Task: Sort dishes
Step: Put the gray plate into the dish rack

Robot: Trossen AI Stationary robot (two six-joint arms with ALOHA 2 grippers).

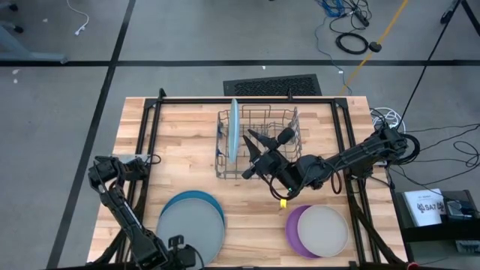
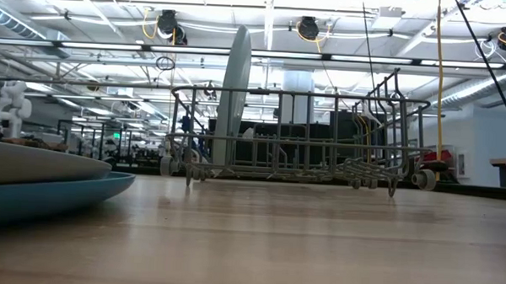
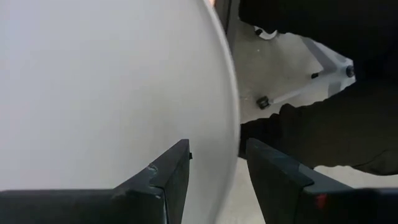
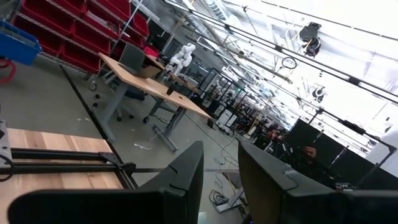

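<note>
A grey plate (image 1: pixel 187 229) lies on a darker blue plate (image 1: pixel 196 199) at the table's near left; both also show in the low view (image 2: pixel 33 164). My left gripper (image 3: pixel 217 149) is open at the grey plate's near rim (image 3: pixel 233 124), one finger over the plate and one outside it. A light blue plate (image 1: pixel 235 129) stands on edge in the left end of the grey wire dish rack (image 1: pixel 281 124). My right gripper (image 1: pixel 251 154) is open and empty over the rack's near side. A beige-grey plate (image 1: pixel 324 229) lies on a purple plate (image 1: pixel 294 229) at the near right. My left gripper has its fingers on either side of the grey plate's near rim (image 3: pixel 235 143), coming from the table's near side. I cannot tell whether either finger touches the plate. The plate lies flat on the darker blue plate.
A black metal frame (image 1: pixel 247 100) runs around the table top. Bare wood lies between the two plate stacks and in front of the rack (image 1: pixel 255 217). A small yellow piece (image 1: pixel 283 202) sits below my right arm's wrist.
</note>
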